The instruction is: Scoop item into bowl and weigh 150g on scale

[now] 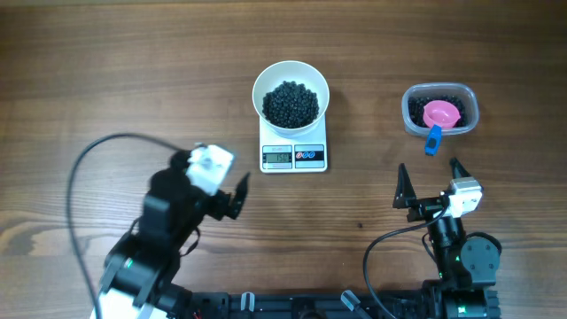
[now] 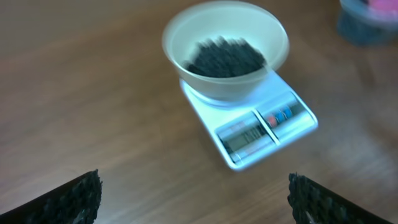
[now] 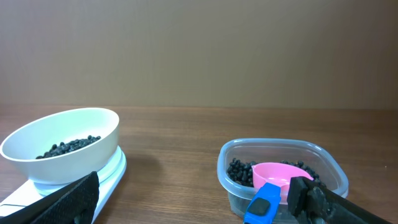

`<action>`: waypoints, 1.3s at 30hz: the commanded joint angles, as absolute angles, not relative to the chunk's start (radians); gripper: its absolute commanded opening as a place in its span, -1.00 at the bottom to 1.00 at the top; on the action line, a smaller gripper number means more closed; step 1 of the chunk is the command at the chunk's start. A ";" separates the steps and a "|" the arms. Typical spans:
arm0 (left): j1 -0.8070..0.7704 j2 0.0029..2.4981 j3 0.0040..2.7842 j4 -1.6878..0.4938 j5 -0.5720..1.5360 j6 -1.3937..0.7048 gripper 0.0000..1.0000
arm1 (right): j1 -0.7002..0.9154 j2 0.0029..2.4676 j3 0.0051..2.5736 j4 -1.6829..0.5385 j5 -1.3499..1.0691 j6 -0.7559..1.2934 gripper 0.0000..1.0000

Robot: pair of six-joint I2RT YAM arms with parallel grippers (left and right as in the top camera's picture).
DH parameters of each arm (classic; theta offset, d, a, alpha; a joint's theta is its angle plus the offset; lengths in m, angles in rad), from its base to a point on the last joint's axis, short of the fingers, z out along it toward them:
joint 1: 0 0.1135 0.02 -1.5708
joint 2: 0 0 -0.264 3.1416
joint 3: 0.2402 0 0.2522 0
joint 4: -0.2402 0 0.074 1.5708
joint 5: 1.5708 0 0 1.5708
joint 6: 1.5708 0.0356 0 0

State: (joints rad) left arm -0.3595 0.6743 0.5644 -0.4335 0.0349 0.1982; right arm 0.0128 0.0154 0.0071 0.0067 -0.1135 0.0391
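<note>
Right gripper (image 1: 429, 167) agape; beans (image 1: 291, 104) in bowl (image 1: 322, 81), scoop (image 1: 441, 113) in tub (image 1: 407, 115)

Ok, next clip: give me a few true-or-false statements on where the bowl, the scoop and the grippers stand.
1. The bowl sits on the scale. True.
2. The pink scoop lies in the bowl. False: it rests in the clear tub.
3. The left gripper and the right gripper are both open, holding nothing. True.
4. The bowl is empty. False: it holds a heap of black beans.
</note>
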 commanded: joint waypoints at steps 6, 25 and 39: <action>-0.171 0.337 0.358 -0.344 0.079 0.149 1.00 | 0.020 0.004 0.005 0.009 -0.131 0.026 0.99; -0.002 0.002 0.082 -0.177 0.081 0.149 1.00 | 0.020 0.004 0.005 0.009 -0.132 0.026 0.99; -0.002 0.002 0.051 -0.179 0.043 0.118 1.00 | 0.020 0.004 0.005 0.009 -0.131 0.026 0.99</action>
State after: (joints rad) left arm -0.0097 0.0143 0.0589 -0.1799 0.0605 0.1402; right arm 0.0128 0.0154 0.0071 0.0067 -0.1158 0.0387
